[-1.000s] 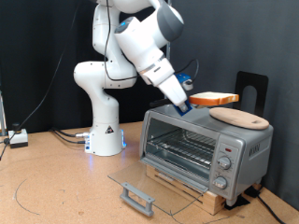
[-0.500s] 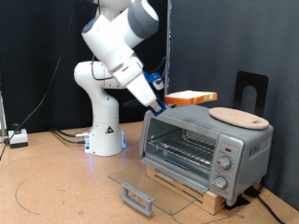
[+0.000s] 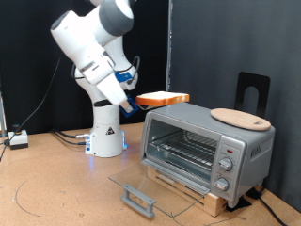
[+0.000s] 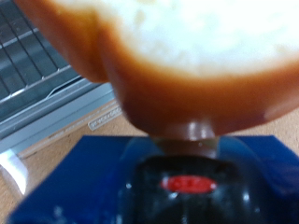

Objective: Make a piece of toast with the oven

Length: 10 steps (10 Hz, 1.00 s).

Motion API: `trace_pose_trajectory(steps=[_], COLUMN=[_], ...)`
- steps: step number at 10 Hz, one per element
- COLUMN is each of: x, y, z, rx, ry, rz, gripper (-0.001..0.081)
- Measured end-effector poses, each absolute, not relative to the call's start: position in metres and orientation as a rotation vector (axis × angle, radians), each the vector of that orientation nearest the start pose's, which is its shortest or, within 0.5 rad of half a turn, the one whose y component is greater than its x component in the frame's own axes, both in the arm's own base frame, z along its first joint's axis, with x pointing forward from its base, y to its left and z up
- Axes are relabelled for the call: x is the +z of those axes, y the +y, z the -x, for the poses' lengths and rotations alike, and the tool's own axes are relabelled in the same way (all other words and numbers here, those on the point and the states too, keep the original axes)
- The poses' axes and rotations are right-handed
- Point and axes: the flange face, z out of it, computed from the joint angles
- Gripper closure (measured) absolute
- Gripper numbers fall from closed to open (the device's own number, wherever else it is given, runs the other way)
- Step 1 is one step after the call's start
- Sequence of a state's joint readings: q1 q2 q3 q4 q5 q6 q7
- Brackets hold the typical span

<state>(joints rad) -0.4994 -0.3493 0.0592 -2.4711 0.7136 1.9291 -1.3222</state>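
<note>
My gripper [image 3: 132, 101] is shut on the black handle of a tool carrying the piece of toast [image 3: 161, 97], a pale slice with a tan crust, held flat in the air above the oven's upper corner on the exterior view's left. The oven [image 3: 207, 146] is a silver-grey box on a wooden stand, its glass door [image 3: 155, 193] folded down open and the wire rack [image 3: 183, 151] showing inside. In the wrist view the toast [image 4: 177, 56] fills most of the picture, blurred and close, with part of the wire rack [image 4: 33, 56] behind it.
A round light wooden board [image 3: 240, 118] lies on the oven's top at the exterior view's right. A black stand [image 3: 252, 89] rises behind it. The robot's white base [image 3: 105, 132] stands left of the oven, with cables [image 3: 66, 137] and a small box [image 3: 17, 140] on the table.
The arm has swung to the exterior view's left, carrying the toast from over the oven's top beside the board to a spot above the oven's left edge.
</note>
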Motion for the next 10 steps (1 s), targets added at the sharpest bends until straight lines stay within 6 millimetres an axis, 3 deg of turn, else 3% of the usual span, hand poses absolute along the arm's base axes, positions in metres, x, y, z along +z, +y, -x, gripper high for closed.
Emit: trace_pose_trajectory(steps=[2,4,7,10], x=[0.417,0.405,0.366,0.335], y=[-0.142,-0.13,-0.105,-0.094], z=[-0.395,-0.391,-0.384,-0.384], rx=[-0.471,-0.448,-0.377,-0.361], ry=[-0.692,-0.759,-0.808,-0.793], rz=[2.457,2.427,2.494,2.551], gripper=[0.0408,0.0408,0.0408,0.0408])
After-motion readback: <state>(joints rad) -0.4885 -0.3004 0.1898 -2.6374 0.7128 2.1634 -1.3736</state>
